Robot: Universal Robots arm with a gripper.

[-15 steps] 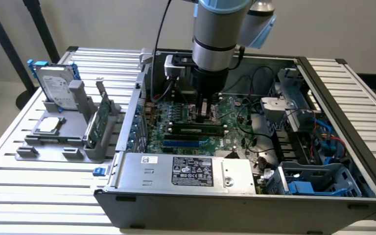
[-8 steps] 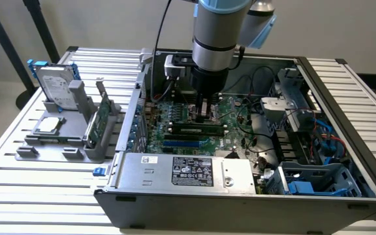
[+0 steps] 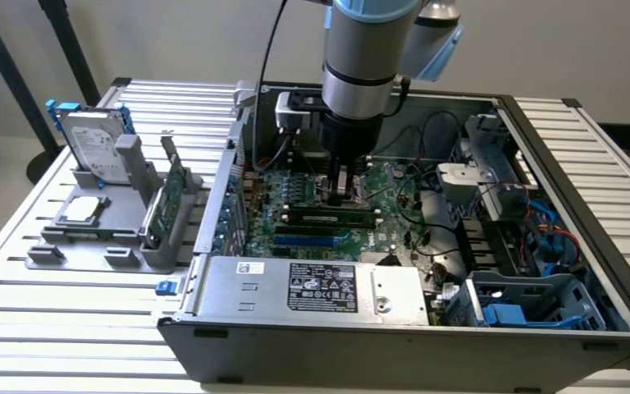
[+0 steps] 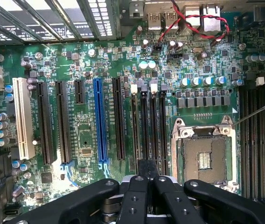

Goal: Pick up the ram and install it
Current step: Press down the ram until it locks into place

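Observation:
The ram [image 3: 326, 217], a thin green stick with dark chips, stands lengthwise in a black slot of the motherboard [image 3: 258, 240] inside the open computer case [image 3: 577, 246]. My gripper [image 3: 343, 199] hangs straight down right over the stick's top edge, its fingers shut together. I cannot tell whether they touch it. In the wrist view my gripper [image 4: 146, 169] sits over the group of black ram slots [image 4: 149, 126]. The stick is seen edge-on there and is hard to single out.
The empty processor socket [image 4: 205, 158] lies beside the slots. A silver power supply [image 3: 315, 287] fills the case's near side, and cables [image 3: 425, 238] run beside the slots. On the exterior view's left, a grey holder [image 3: 129, 246] carries a hard drive [image 3: 91, 144], a silver chip [image 3: 83, 209] and a green card [image 3: 167, 205].

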